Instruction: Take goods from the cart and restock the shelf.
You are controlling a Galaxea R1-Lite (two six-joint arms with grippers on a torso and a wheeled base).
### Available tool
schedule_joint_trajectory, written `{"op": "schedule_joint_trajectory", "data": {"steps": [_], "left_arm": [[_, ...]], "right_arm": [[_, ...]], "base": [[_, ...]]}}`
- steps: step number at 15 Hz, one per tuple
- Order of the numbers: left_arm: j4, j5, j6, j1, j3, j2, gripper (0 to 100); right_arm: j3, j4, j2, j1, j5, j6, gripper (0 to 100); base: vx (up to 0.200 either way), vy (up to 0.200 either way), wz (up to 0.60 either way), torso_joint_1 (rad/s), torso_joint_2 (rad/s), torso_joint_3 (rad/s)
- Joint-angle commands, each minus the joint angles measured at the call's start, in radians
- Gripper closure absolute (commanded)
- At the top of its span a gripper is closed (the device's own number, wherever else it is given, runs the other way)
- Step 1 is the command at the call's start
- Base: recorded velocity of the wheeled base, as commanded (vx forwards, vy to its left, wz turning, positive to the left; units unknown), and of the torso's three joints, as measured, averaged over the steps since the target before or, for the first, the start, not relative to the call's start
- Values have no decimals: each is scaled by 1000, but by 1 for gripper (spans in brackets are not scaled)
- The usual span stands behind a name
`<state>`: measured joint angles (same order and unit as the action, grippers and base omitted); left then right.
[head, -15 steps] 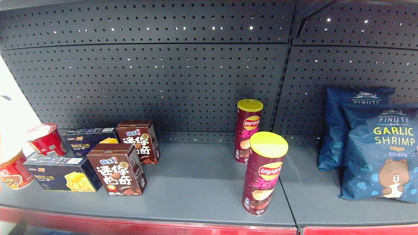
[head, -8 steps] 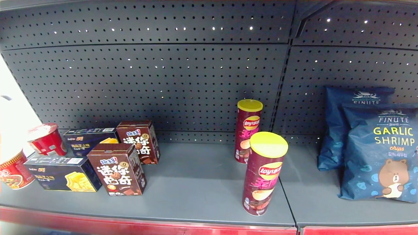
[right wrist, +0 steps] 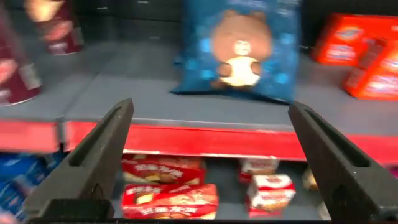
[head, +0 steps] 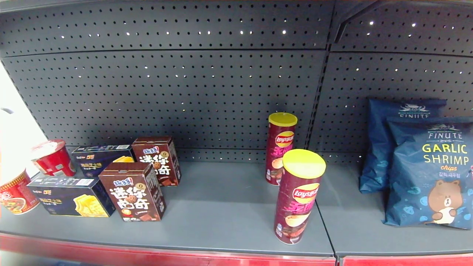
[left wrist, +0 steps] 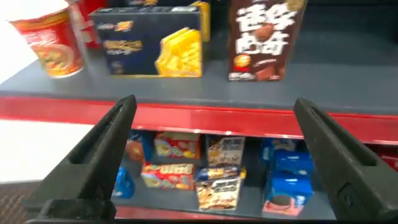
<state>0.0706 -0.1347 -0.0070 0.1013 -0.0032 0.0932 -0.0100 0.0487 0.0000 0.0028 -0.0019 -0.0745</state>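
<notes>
The grey shelf (head: 221,207) holds two tall maroon chip cans with yellow lids, one in front (head: 300,195) and one behind (head: 281,147). Brown cookie boxes (head: 133,191) and dark blue boxes (head: 72,195) stand at the left, red cup noodles (head: 14,194) at the far left, blue shrimp-chip bags (head: 430,170) at the right. My left gripper (left wrist: 217,158) is open and empty, held in front of the shelf's red edge (left wrist: 205,118) below the blue box (left wrist: 155,40) and brown box (left wrist: 264,37). My right gripper (right wrist: 211,158) is open and empty, facing the bear-print bag (right wrist: 239,46).
A dark pegboard wall (head: 184,92) backs the shelf. A lower shelf holds snack packs (left wrist: 205,177) and red packets (right wrist: 168,186). Orange-red boxes (right wrist: 364,53) stand beside the bag. The shelf's middle, between the boxes and the cans, is bare.
</notes>
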Motion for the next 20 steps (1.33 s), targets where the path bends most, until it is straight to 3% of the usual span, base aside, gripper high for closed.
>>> {"op": "schedule_joint_trajectory", "data": {"steps": [1, 2, 4, 6, 11, 12, 17, 20], "left_arm": [[0, 43, -1, 0, 3, 0, 0], [-2, 84, -4, 0, 3, 0, 0], [-2, 110, -33, 0, 3, 0, 0], [-2, 171, -31, 0, 3, 0, 0], [-3, 164, -42, -3, 3, 2, 0], [-2, 138, -59, -3, 3, 2, 0], [3, 152, -130, -3, 3, 2, 0], [3, 153, -140, -3, 3, 2, 0]], "right_arm": [[-1, 0, 2, 0, 39, -15, 0], [-2, -9, 2, 0, 69, -39, 0], [-4, -15, 2, 0, 92, -54, 0], [-4, -15, 2, 0, 114, -87, 0], [-1, -9, 2, -1, -7, -88, 0], [-2, -12, 2, -1, -26, -71, 0], [-2, -13, 2, -1, -13, -73, 0], [-1, -6, 2, -1, -63, 150, 0]], "base": [[0, 0, 0, 0, 0, 0], [0, 0, 0, 0, 0, 0], [0, 0, 0, 0, 0, 0], [0, 0, 0, 0, 0, 0], [0, 0, 0, 0, 0, 0], [0, 0, 0, 0, 0, 0], [0, 0, 0, 0, 0, 0], [0, 0, 0, 0, 0, 0]]}}
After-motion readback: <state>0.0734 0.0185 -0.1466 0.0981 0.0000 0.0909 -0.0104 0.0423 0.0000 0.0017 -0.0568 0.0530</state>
